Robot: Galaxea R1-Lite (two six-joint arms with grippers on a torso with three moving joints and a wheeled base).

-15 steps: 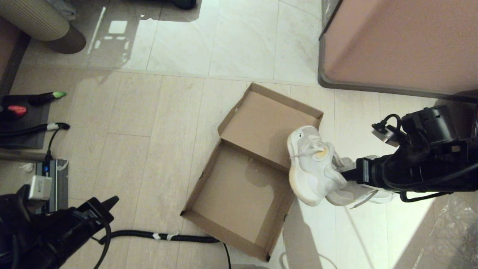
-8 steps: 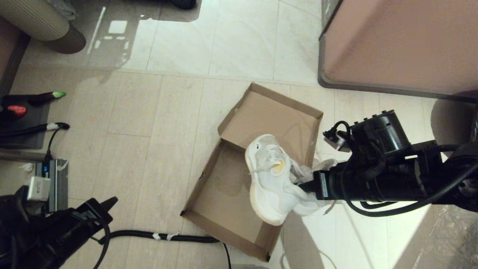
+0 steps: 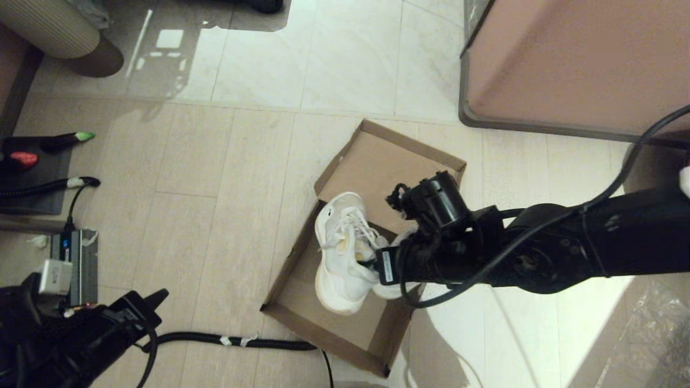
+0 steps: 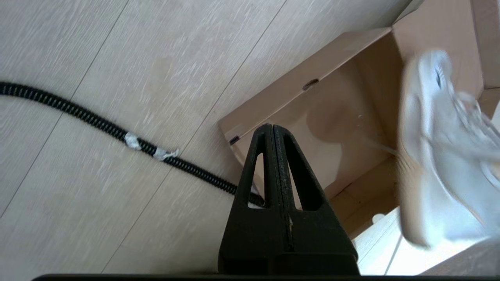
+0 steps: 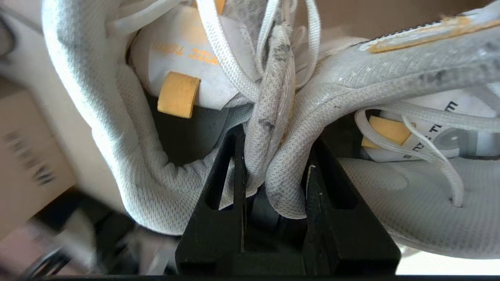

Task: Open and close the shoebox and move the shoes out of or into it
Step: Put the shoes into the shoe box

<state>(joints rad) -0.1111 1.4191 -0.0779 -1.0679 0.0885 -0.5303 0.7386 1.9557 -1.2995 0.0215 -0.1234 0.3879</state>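
Carried leftward, shoes (image 3: 345,253) in right end effector (image 5: 273,164) now overhang shoebox (image 3: 302,293).

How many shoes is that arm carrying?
2. Both shoes are pinched together by their collars in the right gripper, hanging over the open shoebox: one clearly visible, the other mostly hidden behind the arm.

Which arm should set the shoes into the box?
Right. The right gripper is shut on both shoes by their collars, above the open shoebox. The left gripper is shut, empty, off to the box's left.
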